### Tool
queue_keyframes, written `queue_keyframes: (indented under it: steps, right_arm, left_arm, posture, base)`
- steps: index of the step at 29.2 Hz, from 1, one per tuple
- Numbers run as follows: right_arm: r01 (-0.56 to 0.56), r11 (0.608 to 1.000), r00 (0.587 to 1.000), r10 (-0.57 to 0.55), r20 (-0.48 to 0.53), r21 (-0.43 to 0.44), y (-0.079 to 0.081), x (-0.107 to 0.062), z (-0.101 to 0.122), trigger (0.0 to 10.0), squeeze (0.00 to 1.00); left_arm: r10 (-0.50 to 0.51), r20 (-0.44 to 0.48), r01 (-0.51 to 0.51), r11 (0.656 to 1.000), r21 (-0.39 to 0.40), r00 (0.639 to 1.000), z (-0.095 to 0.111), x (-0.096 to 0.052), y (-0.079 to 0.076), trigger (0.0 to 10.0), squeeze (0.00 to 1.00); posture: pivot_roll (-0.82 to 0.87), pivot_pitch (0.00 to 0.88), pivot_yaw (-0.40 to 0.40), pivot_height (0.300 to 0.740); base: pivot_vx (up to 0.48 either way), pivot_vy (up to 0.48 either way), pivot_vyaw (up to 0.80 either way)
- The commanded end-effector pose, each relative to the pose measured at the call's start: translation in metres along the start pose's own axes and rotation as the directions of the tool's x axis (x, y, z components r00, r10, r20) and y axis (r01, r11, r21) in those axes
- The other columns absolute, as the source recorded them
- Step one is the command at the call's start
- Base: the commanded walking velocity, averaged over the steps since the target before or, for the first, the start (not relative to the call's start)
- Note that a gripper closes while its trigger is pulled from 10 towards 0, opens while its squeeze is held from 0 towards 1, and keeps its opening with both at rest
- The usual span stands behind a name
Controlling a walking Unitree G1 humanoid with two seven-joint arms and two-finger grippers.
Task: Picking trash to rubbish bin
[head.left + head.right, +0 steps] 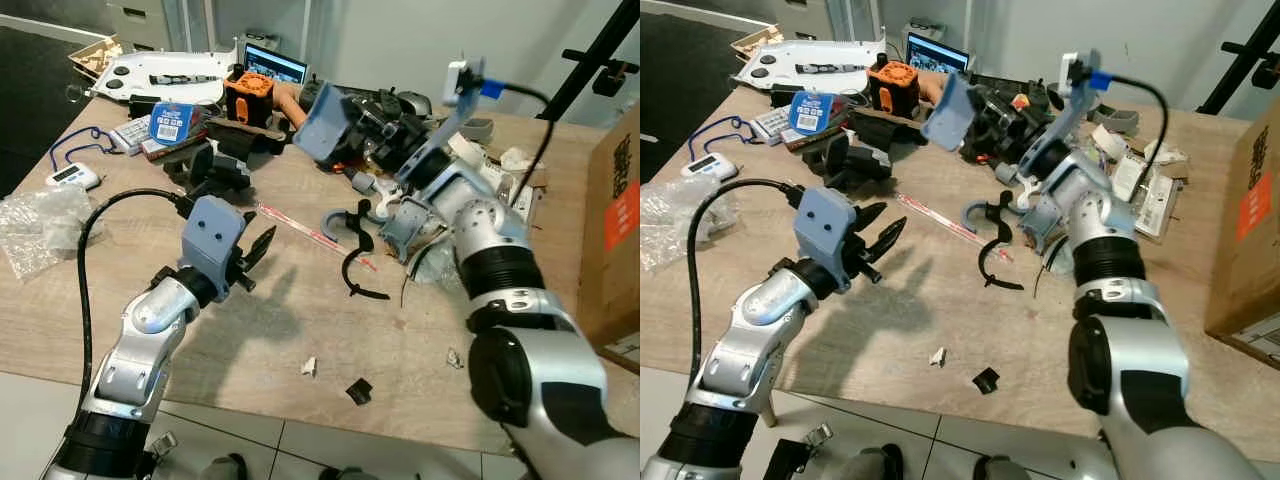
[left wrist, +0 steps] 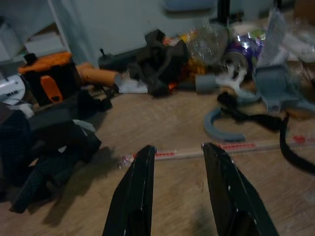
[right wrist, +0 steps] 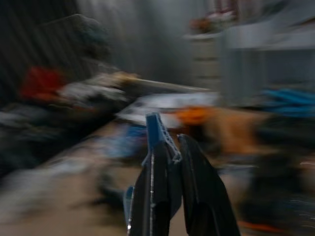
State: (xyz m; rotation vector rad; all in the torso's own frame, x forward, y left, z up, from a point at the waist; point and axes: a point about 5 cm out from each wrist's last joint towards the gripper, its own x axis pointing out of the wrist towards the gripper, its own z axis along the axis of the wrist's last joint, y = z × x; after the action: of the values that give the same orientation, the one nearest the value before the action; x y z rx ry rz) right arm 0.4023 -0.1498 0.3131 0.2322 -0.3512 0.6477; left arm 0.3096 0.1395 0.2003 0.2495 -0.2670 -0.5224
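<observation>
Wooden table carried an orange-black tool, a blue-lanyard timer, a cardboard box at its right edge.

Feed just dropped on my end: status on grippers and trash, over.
Left gripper open, low over the table, facing a thin red-and-white strip. Right gripper raised, shut on a blue-grey flat piece. Tool clutter behind the strip.

Wooden table, cluttered. Left gripper raised above tabletop, fingers parted, near striped stick. Right gripper lifted, clamping blue-grey flat piece. Black strap beside grey ring. Small scraps near front edge.
</observation>
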Motion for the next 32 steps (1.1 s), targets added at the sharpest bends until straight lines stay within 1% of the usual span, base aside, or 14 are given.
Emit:
queue_keyframes:
  steps: [1, 2, 3, 4, 5, 10, 13, 15, 17, 19, 22, 26, 31, 32]
  right_arm:
    - [0.067, 0.988, 0.998, -0.064, 0.029, -0.136, -0.004, 0.001, 0.013, 0.0, 0.00]
    - [0.107, 0.981, 0.994, -0.101, 0.046, -0.161, -0.007, -0.001, 0.019, 4.9, 0.00]
    - [0.107, 0.981, 0.994, -0.101, 0.046, -0.161, -0.007, -0.001, 0.019, 4.9, 0.00]
    - [0.120, 0.967, 0.992, -0.107, 0.070, -0.226, -0.007, -0.004, 0.028, 10.0, 0.00]
    - [0.121, 0.957, 0.991, -0.104, 0.080, -0.265, -0.006, -0.004, 0.031, 10.0, 0.00]
    - [0.132, 0.945, 0.988, -0.101, 0.117, -0.301, -0.004, -0.006, 0.037, 10.0, 0.00]
    - [0.209, 0.901, 0.969, -0.140, 0.202, -0.380, -0.006, -0.009, 0.052, 10.0, 0.00]
    - [0.253, 0.873, 0.958, -0.166, 0.232, -0.417, -0.009, -0.011, 0.057, 10.0, 0.00]
    - [0.319, 0.835, 0.940, -0.218, 0.264, -0.448, -0.015, -0.016, 0.065, 10.0, 0.00]
    - [0.355, 0.821, 0.929, -0.257, 0.267, -0.447, -0.019, -0.019, 0.065, 10.0, 0.00]
    - [0.377, 0.808, 0.923, -0.288, 0.254, -0.452, -0.025, -0.026, 0.060, 10.0, 0.00]
    - [0.372, 0.807, 0.925, -0.283, 0.253, -0.460, -0.023, -0.028, 0.058, 10.0, 0.00]
    - [0.379, 0.783, 0.922, -0.277, 0.270, -0.493, -0.021, -0.030, 0.058, 10.0, 0.00]
    - [0.388, 0.777, 0.919, -0.282, 0.277, -0.496, -0.023, -0.030, 0.060, 10.0, 0.00]
  left_arm:
    - [0.003, 0.010, -0.003, 0.999, -0.038, 1.000, -0.001, 0.000, -0.003, 10.0, 0.00]
    - [0.009, 0.019, -0.008, 0.998, -0.057, 1.000, 0.000, -0.001, -0.004, 10.0, 0.00]
    - [0.009, 0.019, -0.008, 0.998, -0.057, 1.000, 0.000, -0.001, -0.004, 10.0, 0.00]
    - [0.006, 0.028, -0.004, 0.998, -0.058, 1.000, 0.001, 0.001, -0.005, 10.0, 0.00]
    - [0.006, 0.030, -0.004, 0.999, -0.053, 1.000, 0.001, 0.002, -0.005, 10.0, 0.00]
    - [0.012, 0.049, -0.009, 0.999, -0.048, 0.999, 0.004, 0.004, -0.006, 10.0, 0.00]
    - [0.013, 0.063, -0.011, 0.999, -0.036, 0.998, 0.005, 0.007, -0.008, 10.0, 0.00]
    - [0.013, 0.070, -0.010, 0.999, -0.047, 0.997, 0.006, 0.006, -0.010, 10.0, 0.00]
    - [0.014, 0.073, -0.010, 0.998, -0.054, 0.997, 0.006, 0.007, -0.011, 10.0, 0.00]
    - [0.020, 0.076, -0.015, 0.997, -0.070, 0.997, 0.006, 0.007, -0.012, 10.0, 0.00]
    - [0.023, 0.110, -0.009, 0.991, -0.132, 0.994, 0.013, 0.008, -0.017, 10.0, 0.00]
    - [0.017, 0.113, -0.002, 0.990, -0.139, 0.993, 0.013, 0.009, -0.018, 10.0, 0.00]
    - [0.016, 0.122, 0.002, 0.989, -0.147, 0.992, 0.013, 0.010, -0.021, 10.0, 0.00]
    - [0.018, 0.124, 0.001, 0.989, -0.146, 0.992, 0.014, 0.012, -0.021, 10.0, 0.00]
  posture:
    - [0.06, 0.209, -0.068, 0.740]
    - [0.04, 0.194, -0.059, 0.740]
    - [0.04, 0.194, -0.059, 0.740]
    - [0.04, 0.206, -0.060, 0.740]
    - [0.04, 0.206, -0.060, 0.740]
    - [0.04, 0.188, -0.055, 0.740]
    - [0.04, 0.214, -0.061, 0.740]
    - [0.03, 0.198, -0.062, 0.740]
    - [0.03, 0.205, -0.066, 0.740]
    - [0.03, 0.205, -0.066, 0.740]
    - [0.03, 0.199, -0.063, 0.740]
    - [0.03, 0.211, -0.064, 0.740]
    - [0.03, 0.192, -0.058, 0.740]
    - [0.03, 0.213, -0.059, 0.740]
  base:
    - [0.000, 0.000, 0.00]
    - [0.000, 0.000, 0.00]
    - [0.000, 0.000, 0.00]
    - [0.000, 0.000, 0.00]
    - [0.000, 0.000, 0.00]
    - [0.000, 0.000, -0.09]
    - [0.000, 0.000, -0.75]
    - [0.000, 0.000, -0.80]
    - [0.000, 0.000, -0.80]
    - [0.000, 0.000, -0.80]
    - [0.000, 0.000, -0.80]
    - [0.000, 0.000, -0.80]
    - [0.000, 0.000, -0.80]
    - [0.000, 0.000, -0.80]
